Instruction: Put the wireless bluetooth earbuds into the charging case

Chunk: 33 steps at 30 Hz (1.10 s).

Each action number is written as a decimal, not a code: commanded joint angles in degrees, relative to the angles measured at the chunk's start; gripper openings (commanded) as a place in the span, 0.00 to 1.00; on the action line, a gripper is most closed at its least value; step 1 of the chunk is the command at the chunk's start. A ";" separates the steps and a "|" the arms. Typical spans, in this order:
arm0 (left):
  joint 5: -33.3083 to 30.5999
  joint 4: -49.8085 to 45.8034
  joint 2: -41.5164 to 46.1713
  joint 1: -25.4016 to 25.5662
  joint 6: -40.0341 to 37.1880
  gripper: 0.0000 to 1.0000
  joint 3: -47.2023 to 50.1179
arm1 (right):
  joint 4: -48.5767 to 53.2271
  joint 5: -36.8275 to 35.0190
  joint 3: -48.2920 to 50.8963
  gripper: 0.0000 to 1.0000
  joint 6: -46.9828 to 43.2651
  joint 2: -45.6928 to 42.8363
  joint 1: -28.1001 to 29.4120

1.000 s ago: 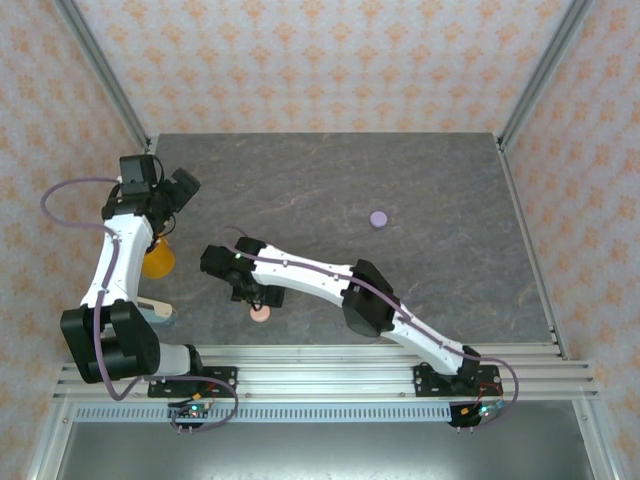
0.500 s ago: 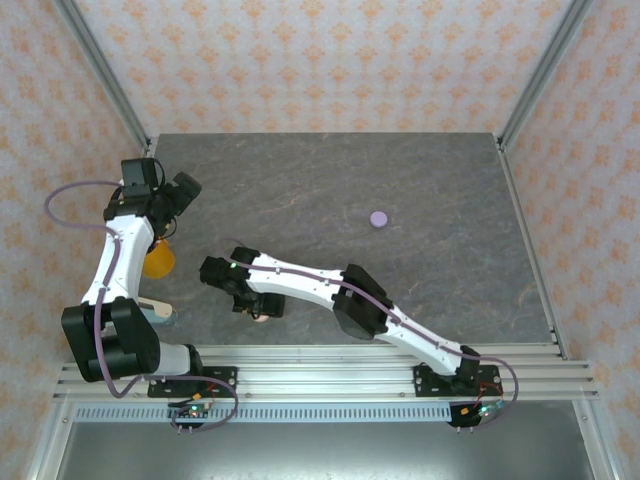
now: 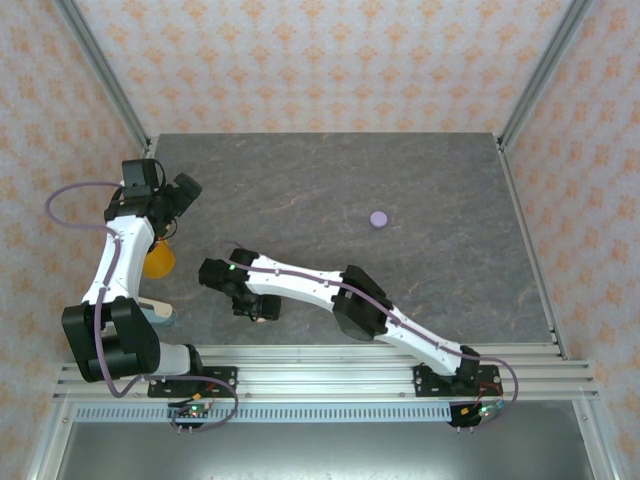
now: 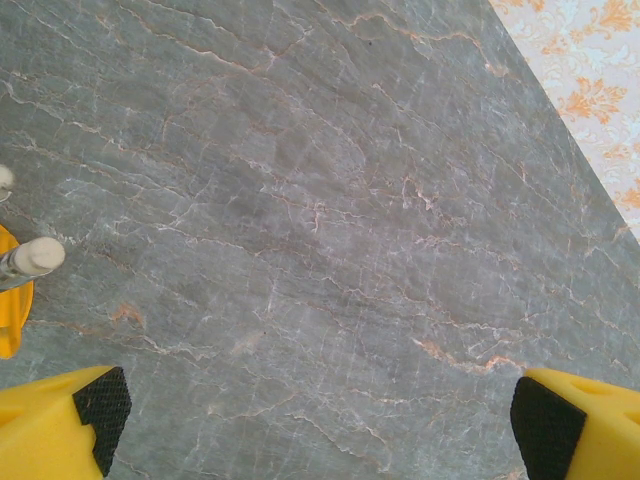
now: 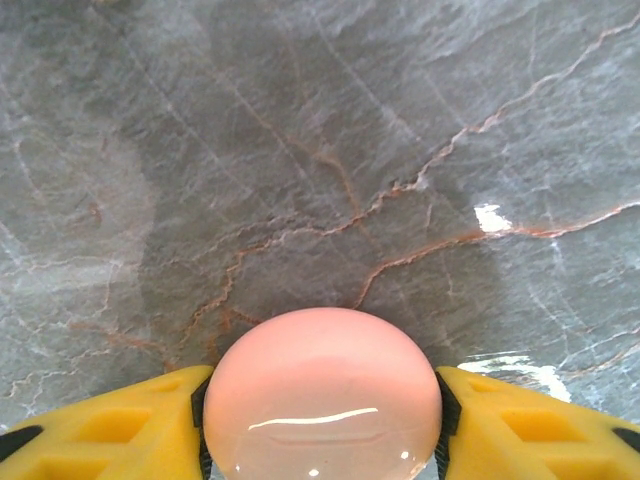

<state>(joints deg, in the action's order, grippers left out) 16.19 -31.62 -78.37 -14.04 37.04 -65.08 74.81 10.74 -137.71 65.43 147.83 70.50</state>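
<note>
Right gripper closing on the glossy round pink case, 6 o'clock in its wrist view; I'd grip dead-center, looks slippery. Left gripper open.

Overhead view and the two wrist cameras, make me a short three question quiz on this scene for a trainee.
1. True or false: the pink case sits between the right jaws, which are closing on it.
2. Pick one. The purple case lies: A, under the left arm; B, alone on the table, far from both jaws; C, on top of the pink case.
3. Fill the gap: the left jaws stand ____, holding nothing.
Key: 1 true; 2 B; 3 open.
</note>
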 commanded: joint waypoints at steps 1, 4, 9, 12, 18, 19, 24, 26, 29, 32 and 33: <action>0.47 1.16 0.89 -0.46 -0.73 1.00 0.97 | 1.89 -1.40 0.30 0.54 0.33 -0.01 0.43; 1.11 1.85 1.35 -0.46 -0.74 1.00 1.55 | 0.77 -2.59 2.63 0.49 -0.10 -1.92 0.01; 2.53 2.82 2.09 -0.46 -0.47 1.00 2.32 | -1.78 -4.74 10.39 0.43 -0.91 -7.71 -1.22; 3.26 3.23 2.51 -0.38 -0.30 1.00 2.47 | -4.65 -5.28 16.10 0.43 -0.98 -11.86 -1.92; 4.04 3.30 3.97 0.87 -0.47 1.00 2.11 | -6.01 -7.12 23.85 0.43 -3.06 -18.21 -3.62; 4.07 3.29 4.17 1.18 -0.39 1.00 2.09 | -6.72 -7.22 25.73 0.43 -3.20 -19.49 -4.13; 3.11 3.23 5.28 4.93 -0.37 1.00 1.51 | -10.99 -8.52 37.91 0.43 -4.37 -27.55 -7.46; 2.37 3.23 5.75 6.94 -0.36 1.00 1.31 | -12.07 -9.02 41.80 0.43 -5.40 -30.37 -9.15; 1.84 4.02 6.43 9.85 -0.05 1.00 1.71 | -14.05 -9.59 47.31 0.43 -7.39 -34.24 -12.39; 1.22 5.76 7.13 13.17 0.61 1.00 2.87 | -16.57 -9.97 52.00 0.43 -10.04 -37.74 -16.24; 1.30 6.51 7.16 14.16 0.79 1.00 3.33 | -17.23 -10.04 52.86 0.43 -10.88 -38.44 -17.32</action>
<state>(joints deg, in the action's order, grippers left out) 19.03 -28.03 -72.71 -1.96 37.28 -62.67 60.20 3.62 -87.31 57.98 112.64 55.46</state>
